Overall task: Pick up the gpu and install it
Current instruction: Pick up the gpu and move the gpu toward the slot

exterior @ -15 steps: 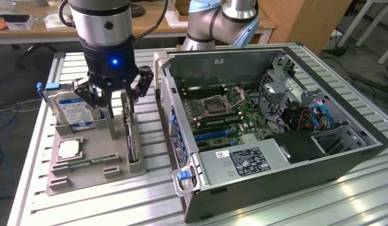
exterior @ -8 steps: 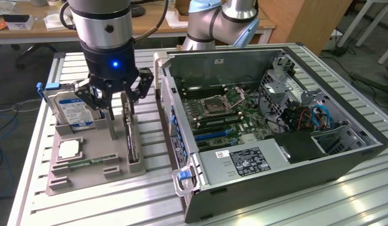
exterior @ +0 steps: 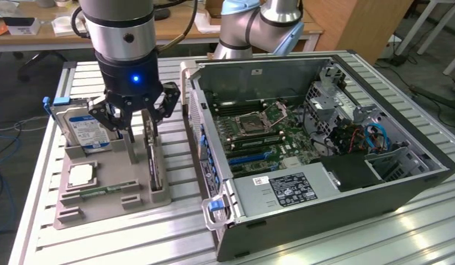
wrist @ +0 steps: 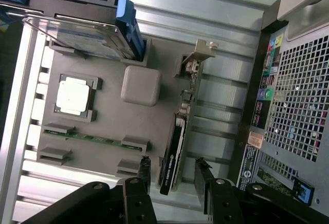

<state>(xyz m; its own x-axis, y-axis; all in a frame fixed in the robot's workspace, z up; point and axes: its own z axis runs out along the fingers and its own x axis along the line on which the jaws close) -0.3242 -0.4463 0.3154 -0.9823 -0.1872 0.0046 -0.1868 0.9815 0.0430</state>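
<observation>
The gpu (wrist: pixel 177 136) (exterior: pixel 152 165) is a thin, dark card standing on edge in a slot of the grey moulded holder (wrist: pixel 154 126) (exterior: pixel 102 204). The end nearest the gripper has a black cover with pale lettering. The far end carries a silvery metal bracket with a bent tab.

The gripper (wrist: pixel 174 171) (exterior: pixel 139 130) hangs over that near end with its black fingers (wrist: pixel 145 168) spread wide. One finger is on each side of the card, both clear of it, and nothing is held.

- The open black computer case (exterior: pixel 404 187) (wrist: pixel 298 95) lies just beyond the card on the ribbed aluminium table (exterior: pixel 139 243).
- A thick silver hard drive with a blue-white label (exterior: pixel 84 130) (wrist: pixel 82 39) stands on the gripper's other side.
- A square silver processor (exterior: pixel 80 175) (wrist: pixel 74 95) lies flat in the holder.
- A narrow green memory stick (exterior: pixel 102 190) (wrist: pixel 92 137) lies just beside the processor.
</observation>
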